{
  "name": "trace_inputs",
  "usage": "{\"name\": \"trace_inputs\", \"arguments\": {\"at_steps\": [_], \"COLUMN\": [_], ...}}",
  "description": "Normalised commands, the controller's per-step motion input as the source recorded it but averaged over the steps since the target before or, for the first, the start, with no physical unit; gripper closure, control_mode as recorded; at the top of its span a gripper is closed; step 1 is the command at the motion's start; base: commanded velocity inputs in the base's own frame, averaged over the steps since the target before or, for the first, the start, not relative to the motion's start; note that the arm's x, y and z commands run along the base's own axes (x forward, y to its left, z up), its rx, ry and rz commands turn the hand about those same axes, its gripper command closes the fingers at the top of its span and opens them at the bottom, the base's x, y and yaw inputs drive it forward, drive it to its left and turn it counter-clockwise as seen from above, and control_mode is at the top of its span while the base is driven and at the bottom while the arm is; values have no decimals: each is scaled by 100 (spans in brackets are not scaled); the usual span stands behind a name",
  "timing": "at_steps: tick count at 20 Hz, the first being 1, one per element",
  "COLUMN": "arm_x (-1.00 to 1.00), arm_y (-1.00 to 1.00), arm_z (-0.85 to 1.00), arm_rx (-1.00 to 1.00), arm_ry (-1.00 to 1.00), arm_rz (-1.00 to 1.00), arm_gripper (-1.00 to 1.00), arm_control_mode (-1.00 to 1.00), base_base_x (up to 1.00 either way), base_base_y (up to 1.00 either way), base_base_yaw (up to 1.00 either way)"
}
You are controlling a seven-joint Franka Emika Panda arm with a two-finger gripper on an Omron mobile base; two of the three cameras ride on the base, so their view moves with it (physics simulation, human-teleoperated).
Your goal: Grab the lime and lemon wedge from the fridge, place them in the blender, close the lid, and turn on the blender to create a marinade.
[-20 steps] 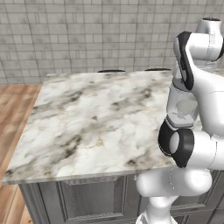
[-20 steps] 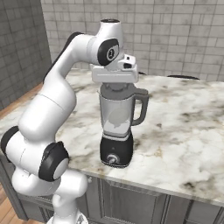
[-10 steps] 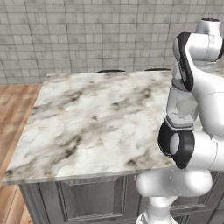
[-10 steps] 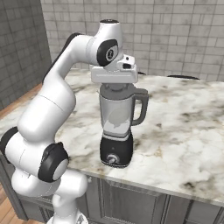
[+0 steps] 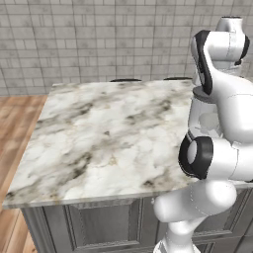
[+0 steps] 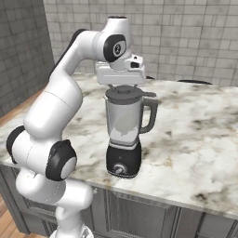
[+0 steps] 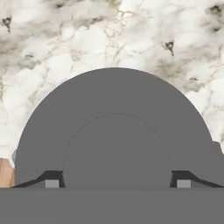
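Here, pincer (image 7: 117, 183): spread wide, fingertips (image 7: 52, 183) straddling the raised centre of the lid (image 7: 116, 131), directly above it. Lid: seated on the blender (image 6: 124, 135) jar. Blender: upright on the marble counter (image 6: 195, 135), near its front edge.

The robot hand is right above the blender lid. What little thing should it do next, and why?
Probably lift straight up. The lid already sits on the blender, and the gripper hangs over it with jaws wide, gripping nothing. The knob is below, still to be turned.
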Motion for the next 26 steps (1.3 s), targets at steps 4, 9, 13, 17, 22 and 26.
{"name": "trace_inputs", "arguments": {"at_steps": [4, 9, 13, 17, 22, 26], "arm_x": [-25, -2, 0, 0, 0, 0], "arm_y": [0, 0, 0, 0, 0, 0], "arm_z": [-9, -26, -29, -8, 0, 17], "arm_rx": [4, 5, 0, 0, 0, 0], "arm_ry": [0, -6, -16, -11, 0, -3], "arm_rz": [0, 0, 0, 0, 0, 0], "arm_gripper": [100, 100, 100, 100, -100, -100], "arm_control_mode": [-100, -100, -100, -100, -100, -100], "base_base_x": [0, 0, 0, 0, 0, 0], "base_base_y": [0, 0, 0, 0, 0, 0], "base_base_yaw": [0, 0, 0, 0, 0, 0]}}
